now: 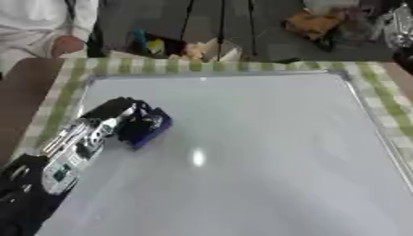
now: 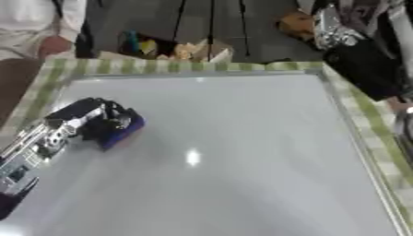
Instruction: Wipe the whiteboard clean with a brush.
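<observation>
Our left hand (image 1: 121, 120) has its fingers curled round the blue block-shaped brush (image 1: 150, 129), pressed on the white glossy whiteboard (image 1: 258, 152) at its far-left, unwiped board stretching rightward.

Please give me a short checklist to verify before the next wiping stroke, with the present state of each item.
1. Left hand has the blue block-shaped brush in its curled fingers: ok.
2. Brush rests on the white rectangular whiteboard, near its left side: ok, as far as both views show.
3. Marks left to wipe: cannot tell; no writing is visible, only a bright glare spot on the board.
4. Path across the board to the right is free of other things: ok.
5. Right arm is away from the board, raised at the upper right of the right eye view; its hand state: cannot tell.
6. Whiteboard lies flat on the green checked tablecloth: ok.
</observation>
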You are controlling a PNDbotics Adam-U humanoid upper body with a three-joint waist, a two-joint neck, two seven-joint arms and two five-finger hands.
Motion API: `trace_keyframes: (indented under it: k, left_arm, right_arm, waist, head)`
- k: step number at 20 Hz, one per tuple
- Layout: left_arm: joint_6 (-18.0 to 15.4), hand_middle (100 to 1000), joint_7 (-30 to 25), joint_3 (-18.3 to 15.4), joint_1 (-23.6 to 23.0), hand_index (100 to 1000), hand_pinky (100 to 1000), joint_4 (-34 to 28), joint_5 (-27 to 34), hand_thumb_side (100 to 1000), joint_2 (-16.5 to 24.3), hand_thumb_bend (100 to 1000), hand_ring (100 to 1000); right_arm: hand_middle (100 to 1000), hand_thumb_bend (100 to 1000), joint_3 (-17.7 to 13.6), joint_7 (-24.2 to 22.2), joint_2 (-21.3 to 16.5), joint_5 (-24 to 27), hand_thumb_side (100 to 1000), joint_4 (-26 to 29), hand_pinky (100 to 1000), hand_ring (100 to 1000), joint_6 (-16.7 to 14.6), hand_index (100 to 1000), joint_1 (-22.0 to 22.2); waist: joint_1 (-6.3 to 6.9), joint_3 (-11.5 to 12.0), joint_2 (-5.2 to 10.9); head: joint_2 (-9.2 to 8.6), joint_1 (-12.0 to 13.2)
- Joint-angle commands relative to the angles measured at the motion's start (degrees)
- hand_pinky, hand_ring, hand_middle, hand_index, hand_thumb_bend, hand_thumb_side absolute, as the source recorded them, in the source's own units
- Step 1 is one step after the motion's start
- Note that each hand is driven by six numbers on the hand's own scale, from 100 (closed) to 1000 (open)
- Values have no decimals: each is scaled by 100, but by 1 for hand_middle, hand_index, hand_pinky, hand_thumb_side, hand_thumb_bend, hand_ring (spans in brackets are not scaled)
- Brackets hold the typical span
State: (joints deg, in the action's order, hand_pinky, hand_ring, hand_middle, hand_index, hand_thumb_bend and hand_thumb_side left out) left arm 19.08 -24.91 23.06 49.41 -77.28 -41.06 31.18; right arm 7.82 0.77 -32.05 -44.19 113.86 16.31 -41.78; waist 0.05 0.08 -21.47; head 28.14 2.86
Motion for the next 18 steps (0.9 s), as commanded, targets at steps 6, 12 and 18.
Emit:
trace_keyframes:
  k: [6,12,18]
  left_arm:
    - [-545,826,-97,-130,54,982,792,-221,-866,1000,192,254,896]
    - [-655,836,255,-267,70,991,799,-373,-1105,1000,170,307,902]
    - [-434,789,1108,-655,130,973,731,-916,-1144,1000,137,175,853]
  right_arm:
    - [832,100,-30,-22,-123,2,1000,73,832,869,-15,836,-67]
    - [832,100,-31,-32,-123,-5,1000,73,832,869,-8,836,-61]
    - [832,100,-48,-12,-131,-6,1000,73,832,869,-5,835,-59]
  waist:
    - [-14,12,181]
    - [-28,27,201]
    - [-50,36,234]
  head:
    - [-27,-3]
    - [-11,2]
    - [29,-16]
